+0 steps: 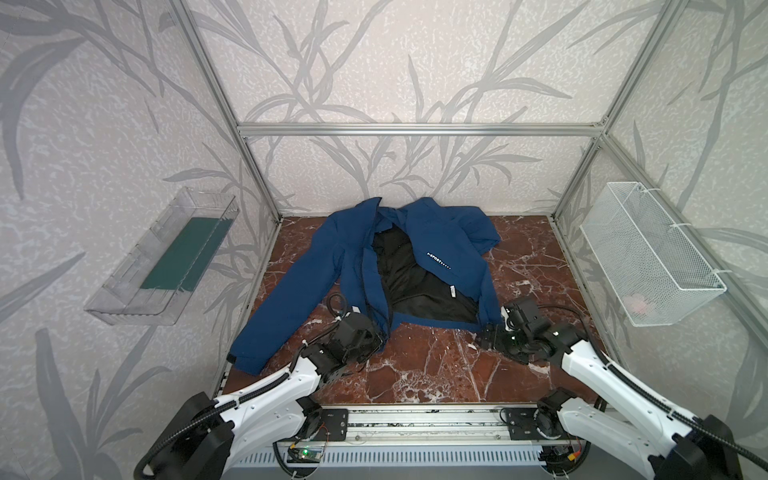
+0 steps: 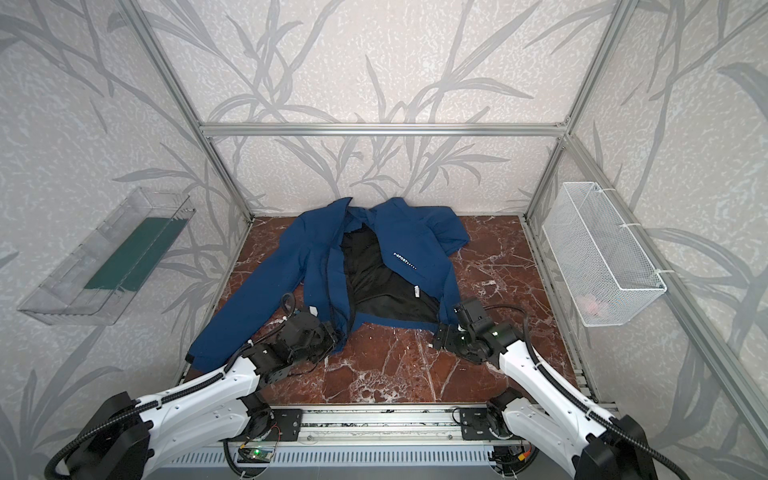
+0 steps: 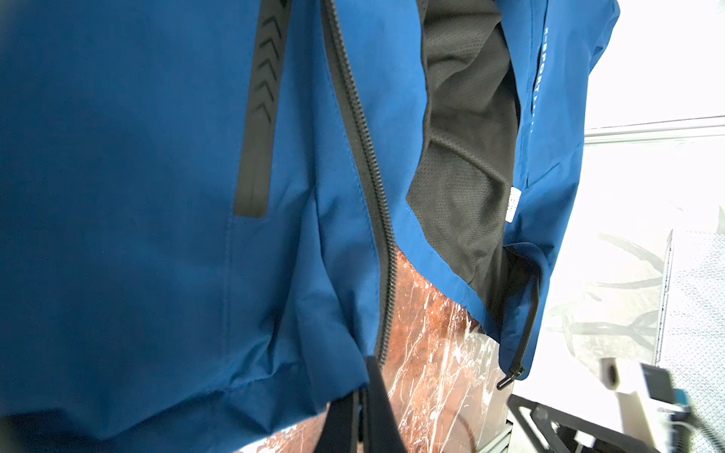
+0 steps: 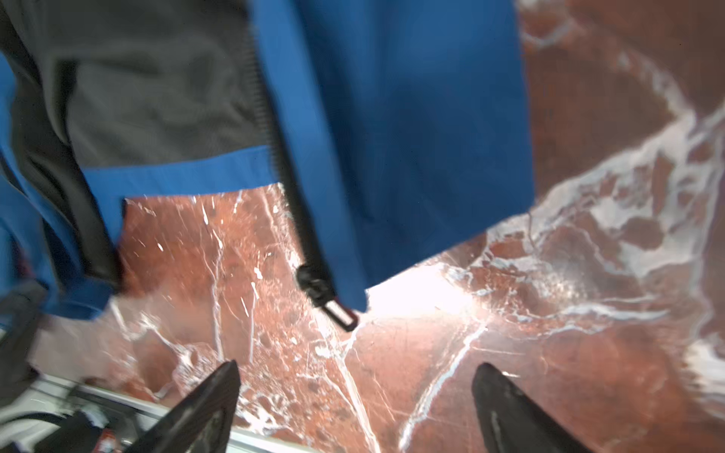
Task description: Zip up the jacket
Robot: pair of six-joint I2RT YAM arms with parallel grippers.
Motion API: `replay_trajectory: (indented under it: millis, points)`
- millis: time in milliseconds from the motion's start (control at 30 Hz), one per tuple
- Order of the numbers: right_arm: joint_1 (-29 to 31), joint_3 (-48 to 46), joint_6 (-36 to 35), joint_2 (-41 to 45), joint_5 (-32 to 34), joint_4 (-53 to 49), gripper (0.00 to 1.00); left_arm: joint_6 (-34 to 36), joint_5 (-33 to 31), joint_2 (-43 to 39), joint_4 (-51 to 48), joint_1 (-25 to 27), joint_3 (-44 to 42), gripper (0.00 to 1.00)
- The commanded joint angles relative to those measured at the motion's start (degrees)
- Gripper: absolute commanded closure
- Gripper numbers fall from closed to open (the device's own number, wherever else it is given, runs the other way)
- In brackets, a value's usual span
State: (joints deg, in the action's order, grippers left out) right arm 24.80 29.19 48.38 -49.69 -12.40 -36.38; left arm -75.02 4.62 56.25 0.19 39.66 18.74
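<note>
**A:** How far along is the zip?

**B:** Not begun, I judge. The jacket (image 1: 316, 266) lies spread face-up toward the back of the marble desk (image 1: 415, 365). Its front gapes in a wide wedge, with black lining (image 1: 399, 266) showing from collar to hem. The two zipper halves are well apart at the bottom.

**A:** What are you holding?

**B:** My left fingers (image 3: 382, 412) are pressed together on the hem corner of one front panel, right at the end of its zipper teeth (image 3: 368, 157). My right fingers (image 4: 212, 404) stand wide with nothing between them. They are low over the desk, just short of the corner of the other panel, the one with the white lettering (image 1: 438, 264). The slider (image 4: 319, 284) sits at the very bottom of that edge, its pull tab pointing out toward me.

**A:** So what's left?

**B:** Nearly everything. I have to take that corner or the slider, bring the two ends together, seat the pin, then draw the slider up to the collar.
</note>
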Motion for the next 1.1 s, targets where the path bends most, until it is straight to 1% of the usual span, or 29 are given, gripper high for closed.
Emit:
replay_trajectory:
  millis: [0, 133, 200, 300, 433, 500, 767, 867, 1067]
  points:
    - [-1.07, -4.00, 7.62, 6.31, -6.20, 9.28, 0.10, 0.36, 0.21, 0.11, 0.31, 0.16, 1.77, 1.00]
    - [-1.59, -6.23, 10.00, 10.55, -7.36, 10.06, 0.10, 0.14, -0.25, -0.26, 0.56, 0.16, 1.32, 1.00]
    - [-3.32, -8.89, 12.26, 11.36, -9.70, 13.27, 0.10, 0.05, -0.40, -0.52, 0.49, 0.16, 1.28, 1.00]
    - [-6.07, -11.77, 15.30, 10.36, -13.08, 19.19, 0.11, -0.07, -0.78, -1.22, 0.04, 0.17, 0.99, 1.00]
    - [-9.06, -11.60, 13.86, 8.46, -14.57, 20.89, 0.11, -0.07, -1.08, -2.31, -1.04, 0.22, 1.12, 1.00]
    - [-10.73, -12.69, 14.65, 7.69, -16.16, 22.94, 0.11, -0.06, -1.26, -2.80, -1.56, 0.18, 1.29, 1.00]
    - [-14.32, -17.90, 17.41, 5.45, -18.17, 32.85, 0.11, -0.30, -1.55, -2.84, -1.59, 0.13, 1.29, 1.00]
    - [-15.13, -18.59, 17.65, 4.74, -18.52, 34.88, 0.15, -0.03, -1.83, -3.22, -2.28, 0.18, 1.71, 1.00]
    - [-16.00, -19.34, 17.86, 4.34, -18.63, 37.57, 0.28, -0.08, -2.23, -3.27, -2.59, 0.09, 1.79, 1.00]
